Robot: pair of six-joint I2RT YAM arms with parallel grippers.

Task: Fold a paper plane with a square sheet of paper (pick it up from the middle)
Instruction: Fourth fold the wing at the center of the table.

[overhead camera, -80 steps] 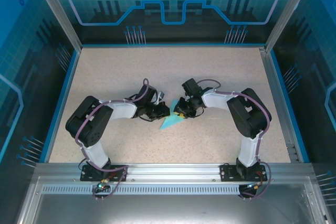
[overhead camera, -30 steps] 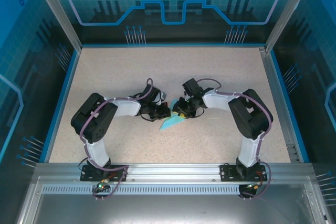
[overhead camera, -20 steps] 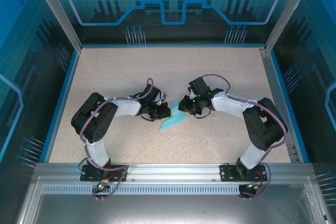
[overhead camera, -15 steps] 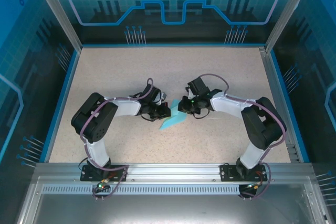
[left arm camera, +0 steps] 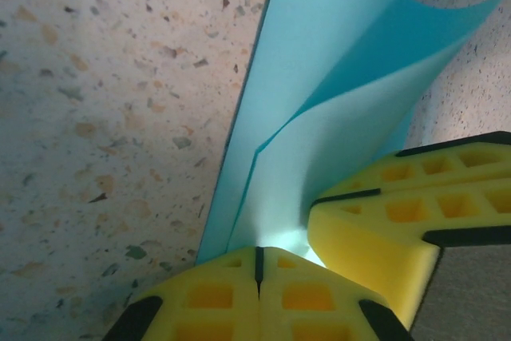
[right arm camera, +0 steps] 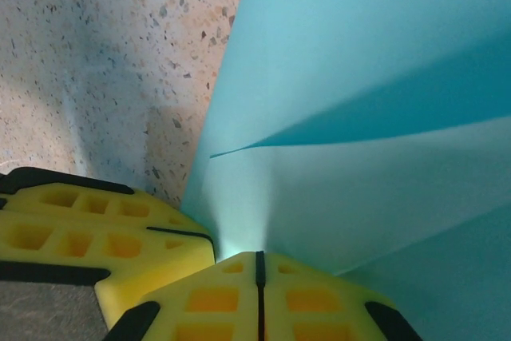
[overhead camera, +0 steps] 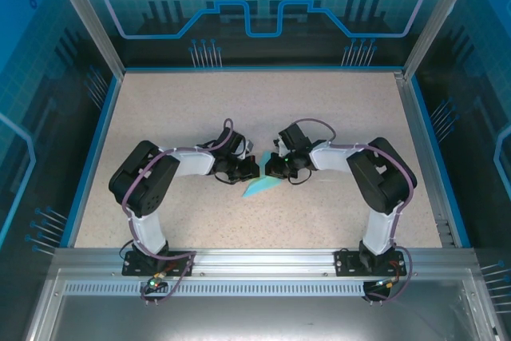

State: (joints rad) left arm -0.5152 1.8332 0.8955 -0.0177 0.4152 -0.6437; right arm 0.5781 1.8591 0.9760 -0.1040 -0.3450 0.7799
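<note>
The left gripper (left arm camera: pixel 257 271) and the right gripper (right arm camera: pixel 259 273) are meeting near the middle of the speckled tabletop (overhead camera: pixel 176 117), both pinching the light cyan sheet of paper (overhead camera: pixel 259 190). Each pair of yellow pads is pressing flat together with only a thin seam between them. The paper is running into that seam, so both grippers are clamping the sheet. The paper is partly folded. From the left wrist, its layers are fanning away from the grip with a crease between them and a curled far edge, and one long edge looks to be lying on the table. The grippers are crowding just beside each other. The right gripper's pads (left arm camera: pixel 383 229) are covering the sheet's lower right from the left wrist, and the left gripper's pads (right arm camera: pixel 88 237) are sitting at the lower left from the right wrist. From above, both grippers are hiding the sheet's middle. Purple cables (overhead camera: pixel 120 197) are running along the arms, and an aluminium rail (overhead camera: pixel 263 259) is bordering the near edge.
</note>
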